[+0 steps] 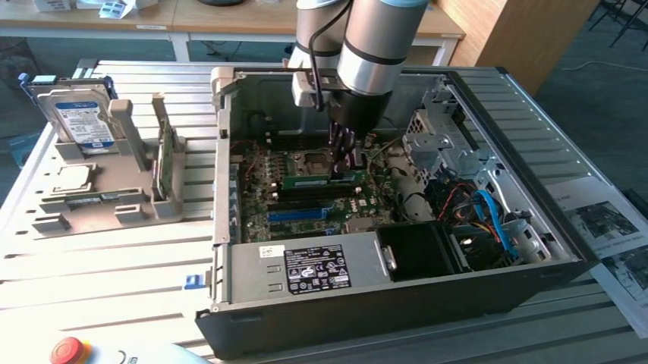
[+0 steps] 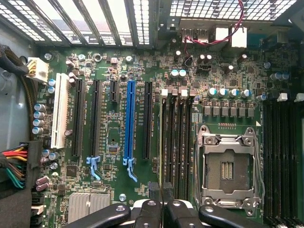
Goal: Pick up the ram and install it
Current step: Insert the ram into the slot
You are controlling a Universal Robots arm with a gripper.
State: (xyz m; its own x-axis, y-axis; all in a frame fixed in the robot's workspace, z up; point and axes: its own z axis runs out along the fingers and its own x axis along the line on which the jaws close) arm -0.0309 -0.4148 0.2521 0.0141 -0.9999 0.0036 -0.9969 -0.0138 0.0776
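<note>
Gripper (image 2: 160, 191) clenched on the ram (image 1: 309, 181).
I read the fingers pinching one end of the ram, which stands on edge along the black memory slots (image 2: 176, 142) beside the processor socket (image 2: 228, 166), inside the open case (image 1: 456, 303).

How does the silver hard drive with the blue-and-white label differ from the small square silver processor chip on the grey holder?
The silver hard drive stands on edge; the small square silver processor chip lies flat. The drive is clearly larger than the chip. The drive carries a blue-and-white label; the chip's top is plain. Both sit in the grey holder outside the black computer case.
</note>
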